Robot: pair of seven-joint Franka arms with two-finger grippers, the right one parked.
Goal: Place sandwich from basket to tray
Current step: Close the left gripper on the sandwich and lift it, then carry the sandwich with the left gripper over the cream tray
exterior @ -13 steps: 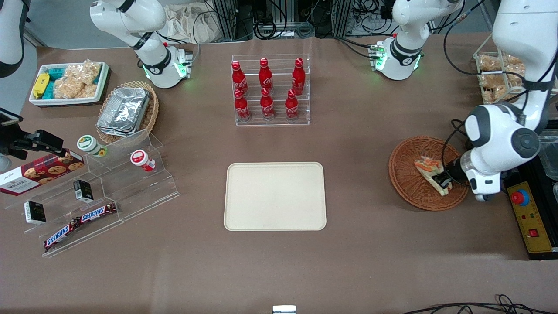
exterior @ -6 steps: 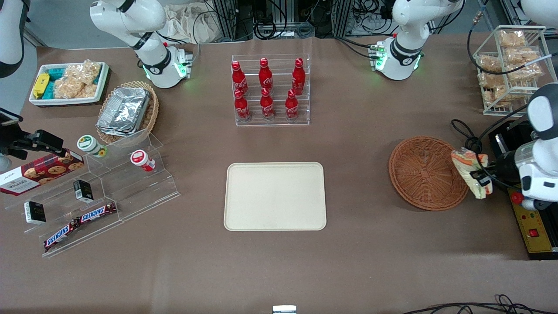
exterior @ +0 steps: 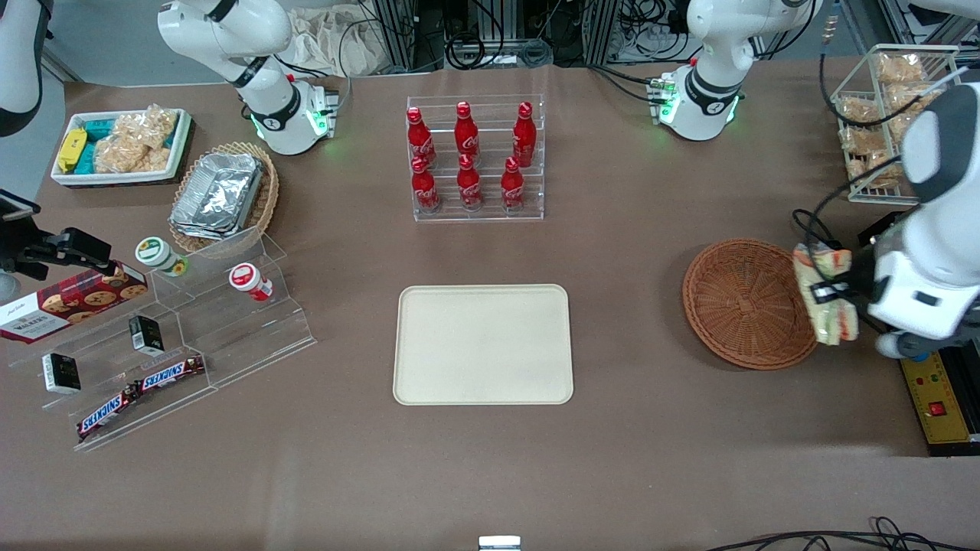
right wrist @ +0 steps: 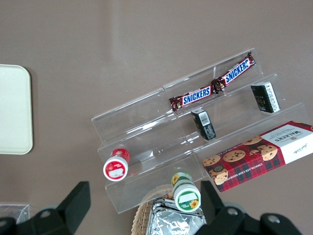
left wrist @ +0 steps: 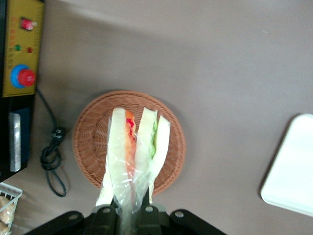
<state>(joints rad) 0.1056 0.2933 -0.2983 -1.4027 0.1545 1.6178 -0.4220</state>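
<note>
**Sandwich lifted clear of basket**

The sandwich (exterior: 825, 295), a second ago lying in the basket (exterior: 746, 302), is now held aloft, pinched at its lower end by the gripper (exterior: 831, 291) above the basket's rim. The pick is judged done; carrying remains. The tray (exterior: 482, 343), flat, cream and smooth, is well apart from the gripper, toward the parked arm's end. Soft bread in crinkly clear wrap is squeezed; below it the woven wicker is bare.

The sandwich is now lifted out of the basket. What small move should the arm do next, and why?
Probably carry it sideways toward the tray: the gripper is shut on the sandwich, held above the basket rim, and nothing stands between.
</note>
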